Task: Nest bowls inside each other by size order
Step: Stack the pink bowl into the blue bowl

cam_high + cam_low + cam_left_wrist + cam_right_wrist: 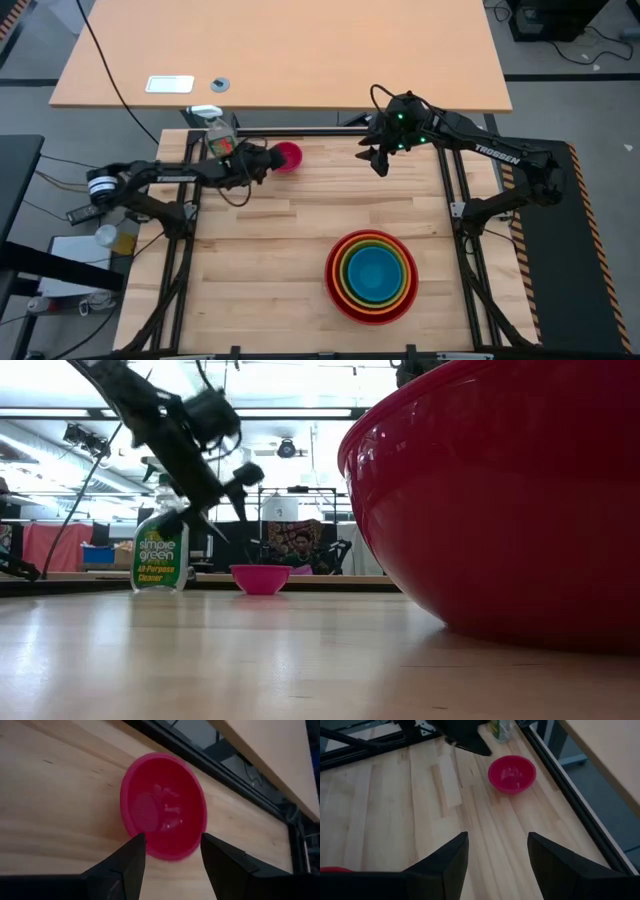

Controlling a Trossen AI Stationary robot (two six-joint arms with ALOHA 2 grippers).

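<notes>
Left gripper (170, 852) open beside pink bowl (163, 805), gripping nothing; right gripper (497, 852) open, empty, above table (250, 260).

Non-task items I can log from my station:

1. Tabletop (260, 250): light wooden planks, framed by black rails.
2. Spray bottle (159, 555): yellow-green, label reading "Simple Green All-Purpose Cleaner", upright at the tabletop's far left corner.
3. Second desk (300, 50): tan surface beyond the far rail, carrying a small white flat device (169, 84) and a round grey grommet (220, 84), near each other.
4. Black cable (100, 60): runs across that desk's left part.
5. Person (300, 547): seated far back in the room, seen in the low view.
</notes>
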